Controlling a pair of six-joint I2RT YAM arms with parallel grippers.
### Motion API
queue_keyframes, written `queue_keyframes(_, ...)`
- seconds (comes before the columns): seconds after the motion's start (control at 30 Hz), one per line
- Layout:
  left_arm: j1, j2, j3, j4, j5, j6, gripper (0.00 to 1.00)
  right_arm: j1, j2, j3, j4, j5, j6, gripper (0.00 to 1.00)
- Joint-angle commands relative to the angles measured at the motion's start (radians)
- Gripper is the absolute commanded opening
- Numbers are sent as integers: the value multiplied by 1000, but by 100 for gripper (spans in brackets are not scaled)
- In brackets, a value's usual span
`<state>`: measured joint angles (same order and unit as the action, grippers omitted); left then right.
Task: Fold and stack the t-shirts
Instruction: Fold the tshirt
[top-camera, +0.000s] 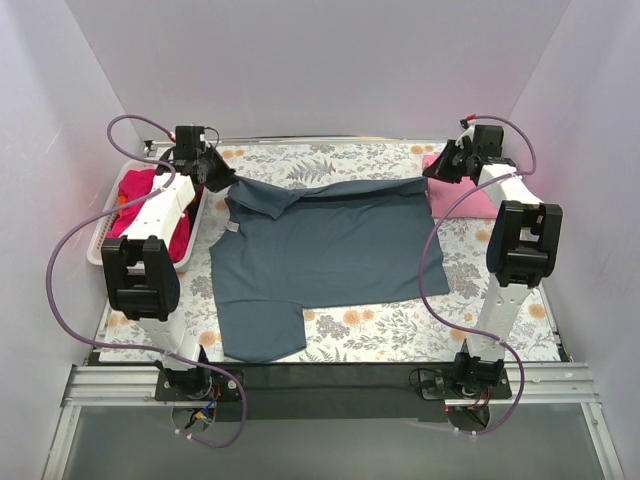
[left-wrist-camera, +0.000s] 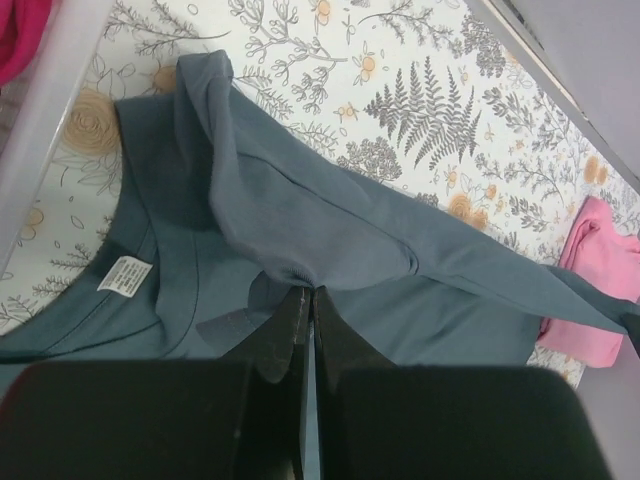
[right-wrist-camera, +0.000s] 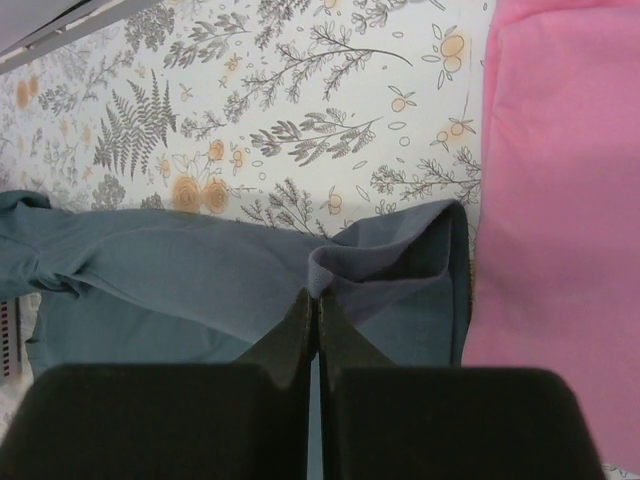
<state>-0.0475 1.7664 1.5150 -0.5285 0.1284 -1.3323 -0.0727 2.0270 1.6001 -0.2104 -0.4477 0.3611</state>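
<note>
The left end effector and right end effector are each clamped shut on the far edge of the grey shirt. The shirt lies lengthwise left to right, collar leftward, spread over the surface toward the near side. I'd reckon the fold comes nearward.

Bright, even, soft light with faint shadows; the close black fingers look blurred.
</note>
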Motion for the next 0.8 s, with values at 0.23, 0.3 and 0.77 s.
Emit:
queue_keyframes(0.23,6,-202,-159,-31,31,-79,1,-13,-86,-112,19,14,15,1)
queue_keyframes(0.3,6,-240,-208,-19,45,-94,4,-13,-85,-129,19,11,16,1)
queue_keyframes(0.77,-38,-489,-432,-51,50,-85,79,53,-364,-357,-83,158,-60,53)
